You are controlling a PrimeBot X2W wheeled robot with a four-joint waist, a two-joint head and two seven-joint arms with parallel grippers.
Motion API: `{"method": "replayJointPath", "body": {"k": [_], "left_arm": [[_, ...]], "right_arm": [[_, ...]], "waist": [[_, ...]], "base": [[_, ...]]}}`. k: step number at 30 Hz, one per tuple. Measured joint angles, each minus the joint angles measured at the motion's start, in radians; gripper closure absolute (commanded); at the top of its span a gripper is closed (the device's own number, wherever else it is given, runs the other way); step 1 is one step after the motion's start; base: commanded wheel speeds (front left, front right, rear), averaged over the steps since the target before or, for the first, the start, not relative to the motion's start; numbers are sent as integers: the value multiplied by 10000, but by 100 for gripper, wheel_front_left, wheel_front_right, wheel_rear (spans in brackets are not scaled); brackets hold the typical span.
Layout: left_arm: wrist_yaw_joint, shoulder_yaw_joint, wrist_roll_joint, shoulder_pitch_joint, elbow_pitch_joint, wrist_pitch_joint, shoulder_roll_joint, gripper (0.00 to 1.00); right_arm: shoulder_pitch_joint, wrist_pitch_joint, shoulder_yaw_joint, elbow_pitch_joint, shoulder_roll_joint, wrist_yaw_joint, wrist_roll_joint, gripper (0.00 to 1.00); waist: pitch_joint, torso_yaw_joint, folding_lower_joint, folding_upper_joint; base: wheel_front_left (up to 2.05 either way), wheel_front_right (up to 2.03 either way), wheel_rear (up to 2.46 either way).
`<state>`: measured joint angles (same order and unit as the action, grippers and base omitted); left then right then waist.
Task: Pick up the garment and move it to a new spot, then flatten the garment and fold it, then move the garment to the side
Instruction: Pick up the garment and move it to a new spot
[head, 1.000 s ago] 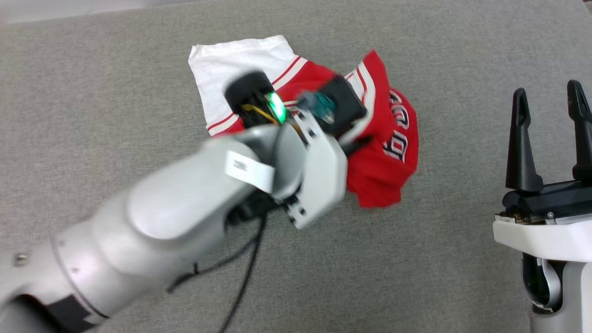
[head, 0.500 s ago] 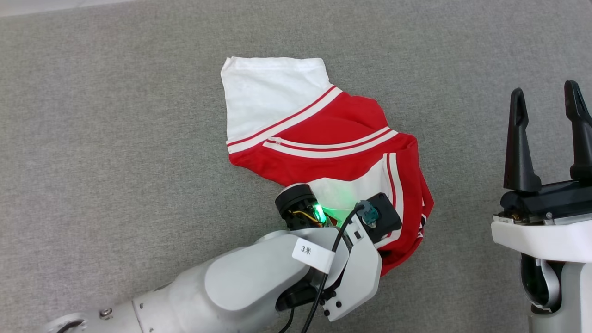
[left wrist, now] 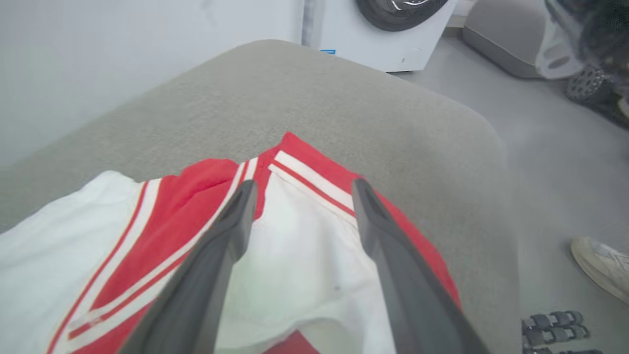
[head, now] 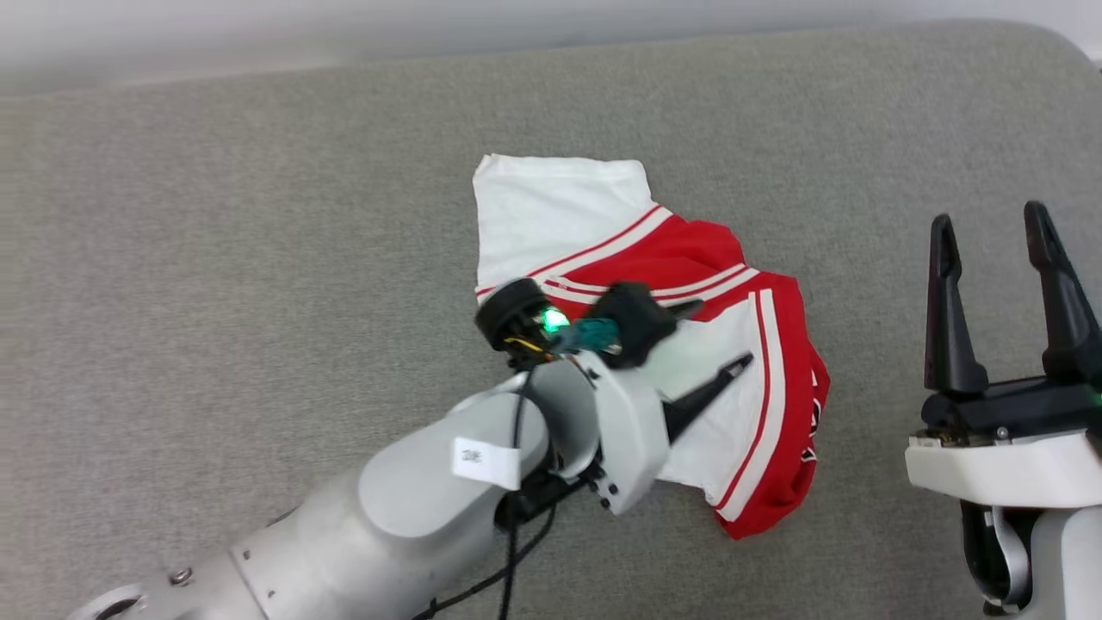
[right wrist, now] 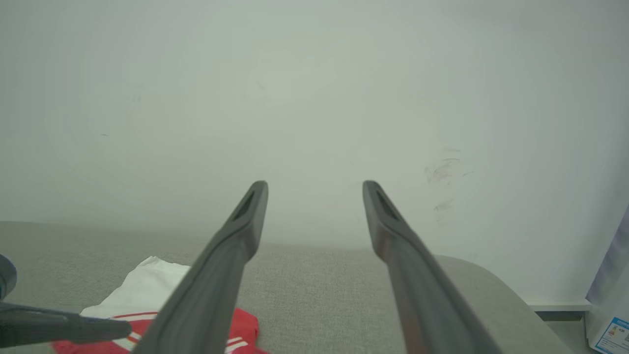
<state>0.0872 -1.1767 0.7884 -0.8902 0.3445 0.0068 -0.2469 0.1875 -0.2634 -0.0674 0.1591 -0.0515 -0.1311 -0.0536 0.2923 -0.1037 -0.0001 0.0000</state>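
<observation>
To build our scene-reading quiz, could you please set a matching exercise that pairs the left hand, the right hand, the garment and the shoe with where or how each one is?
Column one:
1. left hand
2. right hand
3. garment
4. shoe

Column two:
A. on the floor beside the grey cushion
B. open, over bare cushion off to one side
C. lying crumpled on the cushion
D. open, over the red and white cloth

Pairs: 1-D, 2-B, 3-C, 4-A
</observation>
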Motion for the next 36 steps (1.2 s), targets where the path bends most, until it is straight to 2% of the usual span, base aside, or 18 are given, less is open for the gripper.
{"method": "replayJointPath", "body": {"k": [3, 8, 13, 16, 19, 22, 28, 32, 36], "left_arm": [[-575, 439, -173, 245, 40, -920, -242, 0], [-1829, 1289, -414, 873, 17, -2284, -784, 0], [-3007, 2339, -673, 1935, -153, -2658, -1392, 0], [-3714, 3486, -1212, 2724, -815, -2669, -1693, 0], [-4205, 4652, -1954, 3829, -1509, -2681, -1900, 0], [-4466, 5772, -2569, 4969, -2075, -2683, -1918, 0], [-4650, 7756, -3852, 6956, -2880, -2686, -1580, 0], [-4529, 8682, -4713, 7959, -3436, -2698, -1116, 0], [-4157, 9231, -5457, 8714, -3628, -2696, -773, 0]], "right_arm": [[-249, -2, -61, -136, 0, 0, 21, 0], [-627, 0, -86, -456, 2, 0, -2, 0], [-941, 0, -153, -798, 6, 0, -21, 0], [-1105, 0, -267, -970, 4, 0, -109, 0], [-1265, 0, -357, -1158, 4, 0, -184, 0], [-1413, 0, -422, -1283, 4, 0, -253, 0], [-1730, -2, -491, -1538, 2, 0, -314, 0], [-1919, 0, -462, -1651, 4, 0, -349, 0], [-2130, 0, -378, -1745, 4, 0, -360, 0]], "waist": [[-304, 220, 0, 0], [-791, 579, 0, 0], [-1210, 860, 0, 0], [-1417, 994, 0, 0], [-1609, 1098, 0, 0], [-1794, 1177, 0, 0], [-2172, 1293, 0, 0], [-2391, 1340, 0, 0], [-2573, 1390, -1, 0]], "base": [[0, 0, 0], [0, 0, 0], [0, 0, 0], [0, 0, 0], [0, 0, 0], [0, 0, 0], [0, 0, 0], [0, 0, 0], [0, 0, 0]]}}
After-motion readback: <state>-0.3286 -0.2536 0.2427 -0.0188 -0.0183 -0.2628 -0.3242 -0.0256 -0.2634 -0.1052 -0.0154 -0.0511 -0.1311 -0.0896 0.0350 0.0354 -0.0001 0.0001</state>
